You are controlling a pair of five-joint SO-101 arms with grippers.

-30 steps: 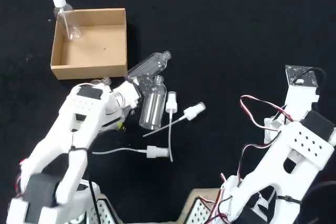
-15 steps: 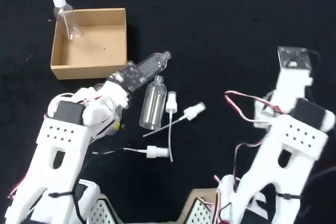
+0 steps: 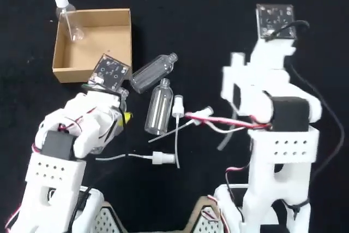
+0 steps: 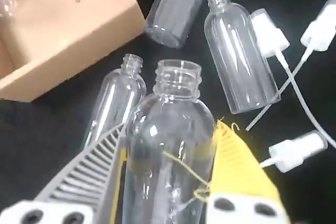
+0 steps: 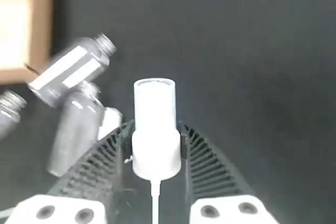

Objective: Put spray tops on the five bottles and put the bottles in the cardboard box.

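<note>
Black table (image 3: 218, 25) before us, our left tool (image 4: 169, 128) tight on a capless clear bottle (image 4: 168, 171), right tool (image 5: 156, 129) tight on a white spray top (image 5: 155, 106).

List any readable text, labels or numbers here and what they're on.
None readable.
Clear bottle in the left gripper: no label.
Spray top in the right gripper: plain white.
Cardboard box: plain, no print seen.
Circuit boards on the arms: marks too small to read.

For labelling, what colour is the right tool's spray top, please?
White spray top, clearest in right wrist view.
</note>
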